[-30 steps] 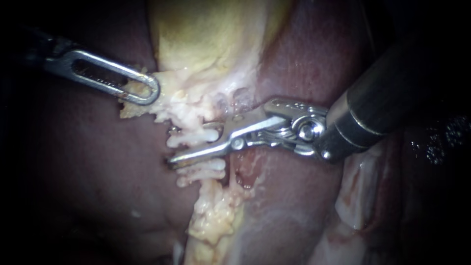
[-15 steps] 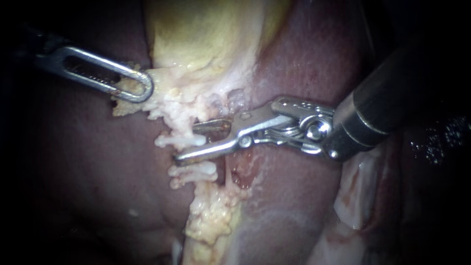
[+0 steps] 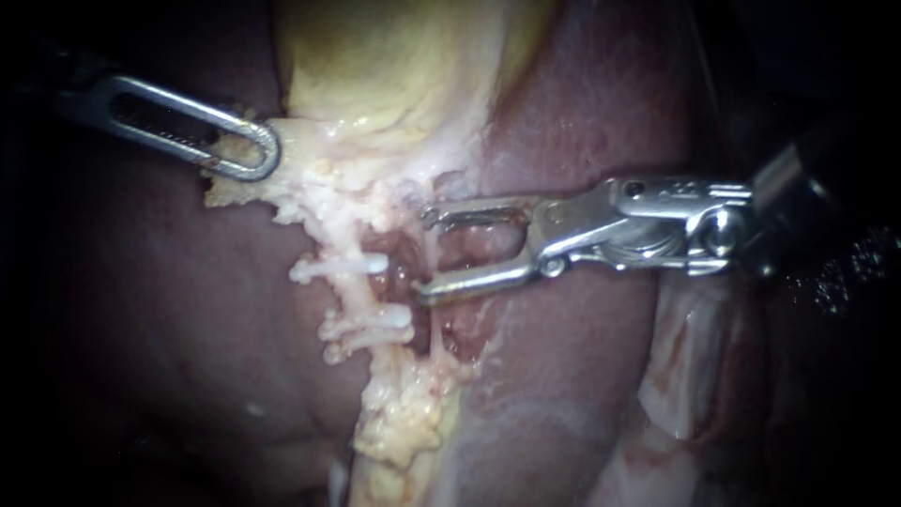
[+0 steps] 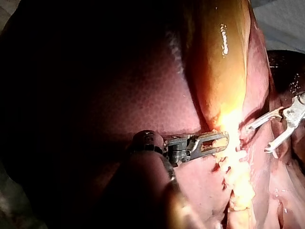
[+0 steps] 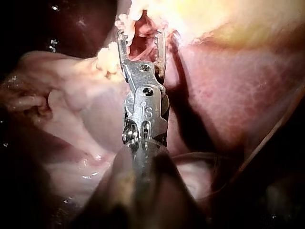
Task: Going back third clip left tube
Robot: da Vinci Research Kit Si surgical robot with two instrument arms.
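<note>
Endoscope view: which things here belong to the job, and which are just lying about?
Job: right instrument, open; left instrument, gripping pale tissue; white clips; clipped tube.
Just there: liver; gallbladder.

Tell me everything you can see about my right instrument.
My right instrument enters from the right: a dark shaft, a shiny metal wrist with a pivot pin, and two slim metal jaws. The jaws stand open, empty, one slotted, pointing toward the pale fatty tissue below the gallbladder. The tips lie close to that tissue; contact is unclear.
</note>
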